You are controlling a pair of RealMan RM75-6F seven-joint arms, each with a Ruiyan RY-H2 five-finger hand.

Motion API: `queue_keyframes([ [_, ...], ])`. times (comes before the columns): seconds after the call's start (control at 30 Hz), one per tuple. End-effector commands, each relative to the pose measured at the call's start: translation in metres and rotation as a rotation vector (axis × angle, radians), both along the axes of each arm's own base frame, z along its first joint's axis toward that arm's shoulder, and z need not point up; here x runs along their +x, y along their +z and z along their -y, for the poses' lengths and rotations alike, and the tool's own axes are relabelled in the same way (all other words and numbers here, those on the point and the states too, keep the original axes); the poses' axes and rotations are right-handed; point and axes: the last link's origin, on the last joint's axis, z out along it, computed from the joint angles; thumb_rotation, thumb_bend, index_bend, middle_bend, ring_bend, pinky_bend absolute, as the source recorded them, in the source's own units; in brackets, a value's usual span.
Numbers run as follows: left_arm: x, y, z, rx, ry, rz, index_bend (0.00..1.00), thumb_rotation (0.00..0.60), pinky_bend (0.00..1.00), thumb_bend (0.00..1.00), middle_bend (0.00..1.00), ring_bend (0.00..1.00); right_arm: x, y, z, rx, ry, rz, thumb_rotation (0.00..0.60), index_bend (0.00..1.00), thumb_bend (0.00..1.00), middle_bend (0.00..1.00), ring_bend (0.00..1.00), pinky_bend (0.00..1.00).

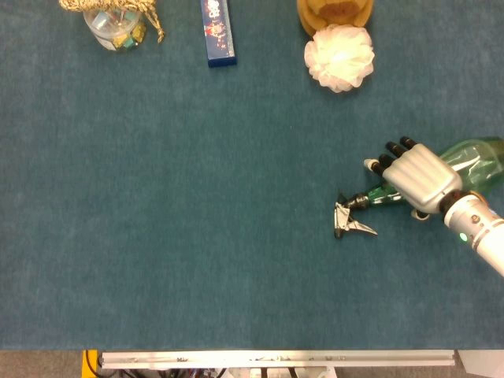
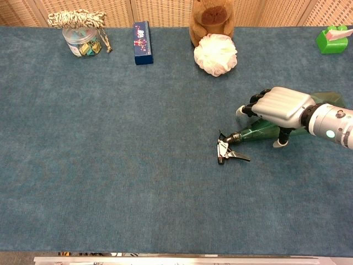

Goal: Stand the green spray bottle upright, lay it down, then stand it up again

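Observation:
The green spray bottle [image 1: 479, 157] lies on its side on the blue cloth at the right, its black and silver trigger head [image 1: 347, 220] pointing left. In the chest view the bottle's neck [image 2: 255, 132] shows below my right hand [image 2: 281, 106]. My right hand [image 1: 414, 175] is spread over the bottle's shoulder, fingers apart on the far side and thumb on the near side. Whether it presses on the bottle I cannot tell, and it hides the bottle's middle. My left hand is out of both views.
Along the far edge stand a rope-topped jar [image 1: 114, 24], a blue box [image 1: 219, 31], a white puff [image 1: 339, 55] and a brown plush toy [image 2: 210, 19]. A small green object [image 2: 332, 38] sits at the far right.

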Motion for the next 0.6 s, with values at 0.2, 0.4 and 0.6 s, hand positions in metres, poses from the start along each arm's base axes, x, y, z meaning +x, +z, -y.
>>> queue_keyframes([
  [0.2,0.0001,0.0002,0.0004,0.0,-0.002,0.0,0.34,0.6,0.7,0.13,0.35,0.39,-0.0005,-0.0012,-0.0006,-0.005,0.008,-0.002,0.6,0.23,0.0,0.36,0.19,0.2],
  [0.4,0.0001,0.0003,0.0001,0.0,-0.001,0.0,0.34,0.6,0.7,0.13,0.35,0.39,-0.0007,-0.0026,-0.0006,-0.008,0.01,-0.001,0.6,0.24,0.0,0.4,0.24,0.22],
  [0.6,0.0005,0.0006,-0.0006,0.001,-0.001,0.001,0.34,0.6,0.7,0.13,0.35,0.39,-0.0006,-0.004,-0.0001,-0.02,0.02,0.0,0.6,0.25,0.0,0.44,0.28,0.23],
])
